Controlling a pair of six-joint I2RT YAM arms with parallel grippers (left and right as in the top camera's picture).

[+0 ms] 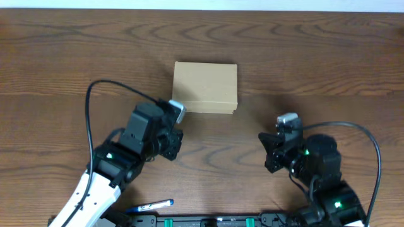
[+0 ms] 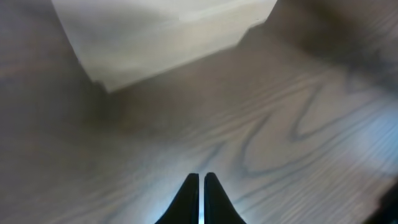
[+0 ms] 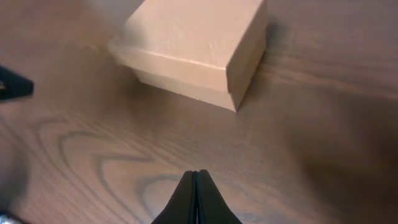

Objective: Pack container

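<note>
— On the worktop [image 1: 315, 63], seen from above, the container [image 1: 205, 87] sits shut, its lid [image 1: 205, 74] down flat. What's inside?
— Can't tell; the cardboard hides it. A pen [image 1: 155, 205] lies well away from the container, on its near side, by the left arm.
— Left wrist view?
— Blurred. The container takes up the upper left, apart from the left gripper [image 2: 200, 186], whose jaws stand almost together, a thin slit between, holding nothing.
— And the right wrist?
— The container lies ahead, corner-on, lid overlapping the base. The right gripper [image 3: 196, 185] is short of it, jaws pressed together, empty.
— How will it handle?
— Light and matte, I'd judge, so it shouldn't slip, but thin walls dent if squeezed. I'd lift the lid by its front lip, steadying the base at a side wall.
</note>
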